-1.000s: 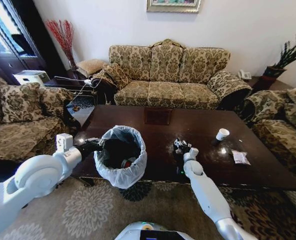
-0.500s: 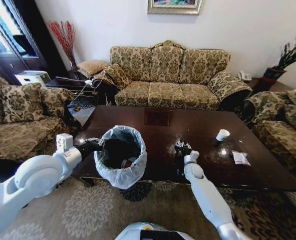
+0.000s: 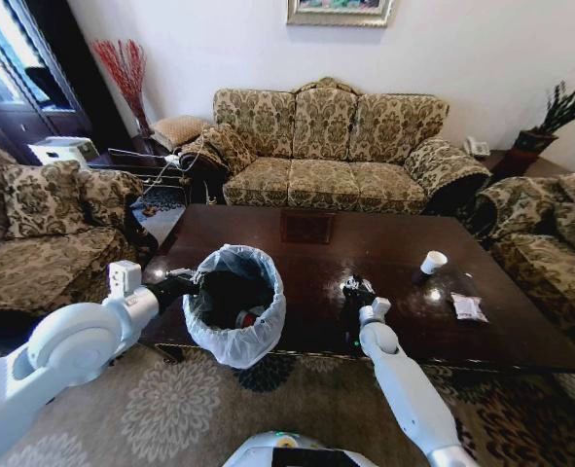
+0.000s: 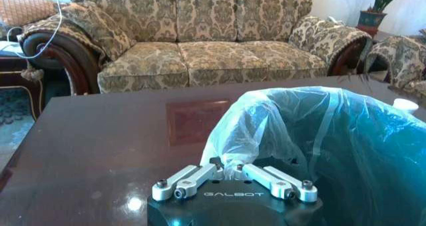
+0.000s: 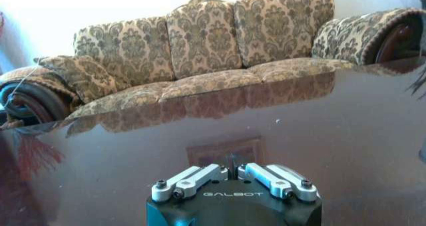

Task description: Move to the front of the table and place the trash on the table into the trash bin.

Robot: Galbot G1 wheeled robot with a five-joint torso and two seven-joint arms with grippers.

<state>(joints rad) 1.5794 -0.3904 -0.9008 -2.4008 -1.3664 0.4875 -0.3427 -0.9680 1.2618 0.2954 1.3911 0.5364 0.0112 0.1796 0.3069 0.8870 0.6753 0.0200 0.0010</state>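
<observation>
The trash bin [image 3: 236, 342], lined with a pale plastic bag, hangs at the table's [image 3: 384, 238] near left edge. My left gripper [image 3: 192, 280] is shut on the bin's bag rim, and its fingers [image 4: 199, 175] pinch the bag [image 4: 319, 136]. Some litter with a red label [image 3: 249, 316] lies inside the bin. My right gripper [image 3: 354, 287] hovers low over the table's near middle, shut [image 5: 233, 167] with nothing in it. A white paper cup [image 3: 431, 261] stands to its right. A clear wrapper [image 3: 467, 306] lies nearer the right end.
A patterned sofa [image 3: 326, 146] runs behind the table, with matching armchairs at the left [image 3: 34, 224] and right [image 3: 550, 233]. A potted plant [image 3: 559, 112] stands at the back right. A patterned rug [image 3: 170, 399] lies under the table's near edge.
My right gripper has slid a little to the right and toward the table's near edge. The left arm and the bin have stayed put.
</observation>
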